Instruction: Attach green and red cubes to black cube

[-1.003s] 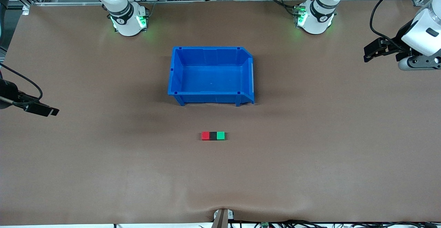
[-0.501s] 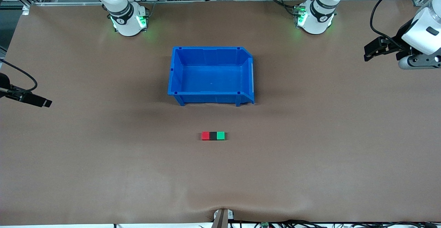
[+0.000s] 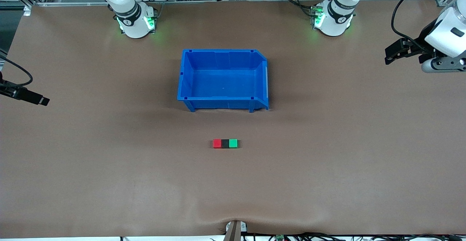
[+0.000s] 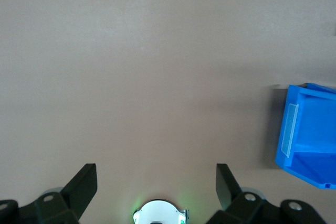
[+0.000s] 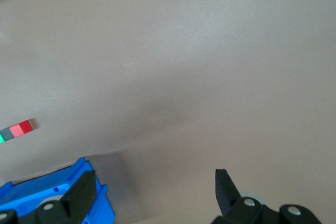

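The red cube (image 3: 217, 143), the black cube (image 3: 225, 143) and the green cube (image 3: 233, 143) lie in one touching row on the brown table, black in the middle, nearer the front camera than the blue bin (image 3: 185, 73). The right wrist view catches the red cube (image 5: 23, 127) and the black cube (image 5: 6, 132) at its edge. My left gripper (image 3: 389, 54) hangs open over the left arm's end of the table, holding nothing. My right gripper (image 3: 42, 101) is open and empty over the right arm's end. In both wrist views the left gripper (image 4: 156, 171) and right gripper (image 5: 156, 177) have wide-apart fingers.
The blue bin is empty and stands mid-table between the cubes and the arm bases; it also shows as the bin (image 4: 310, 129) and the bin (image 5: 47, 192) in the wrist views. A small metal clamp (image 3: 236, 228) sits at the table's front edge.
My right gripper has risen slightly, staying over about the same spot. The left gripper has not moved. The cubes have not moved.
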Controlling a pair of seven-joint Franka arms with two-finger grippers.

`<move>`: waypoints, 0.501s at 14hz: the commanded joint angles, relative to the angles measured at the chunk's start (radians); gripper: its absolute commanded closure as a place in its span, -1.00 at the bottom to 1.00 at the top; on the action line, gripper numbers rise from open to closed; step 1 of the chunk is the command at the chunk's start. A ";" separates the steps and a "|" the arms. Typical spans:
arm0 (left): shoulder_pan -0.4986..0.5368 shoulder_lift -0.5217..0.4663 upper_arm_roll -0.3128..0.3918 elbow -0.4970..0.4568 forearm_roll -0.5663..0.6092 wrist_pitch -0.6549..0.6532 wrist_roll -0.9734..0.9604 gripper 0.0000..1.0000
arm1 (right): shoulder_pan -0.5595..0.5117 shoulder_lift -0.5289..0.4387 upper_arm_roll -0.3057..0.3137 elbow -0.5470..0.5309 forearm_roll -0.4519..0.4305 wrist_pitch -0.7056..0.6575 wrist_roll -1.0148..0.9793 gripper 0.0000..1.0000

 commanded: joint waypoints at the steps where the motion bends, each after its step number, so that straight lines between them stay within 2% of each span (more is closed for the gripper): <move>1: 0.006 -0.036 -0.002 -0.030 0.016 0.008 0.004 -1.00 | -0.029 -0.054 0.020 -0.056 -0.017 0.005 -0.049 -1.00; 7: 0.007 -0.036 0.001 -0.029 0.016 0.014 0.004 -1.00 | -0.044 -0.083 0.028 -0.059 -0.060 -0.001 -0.142 -1.00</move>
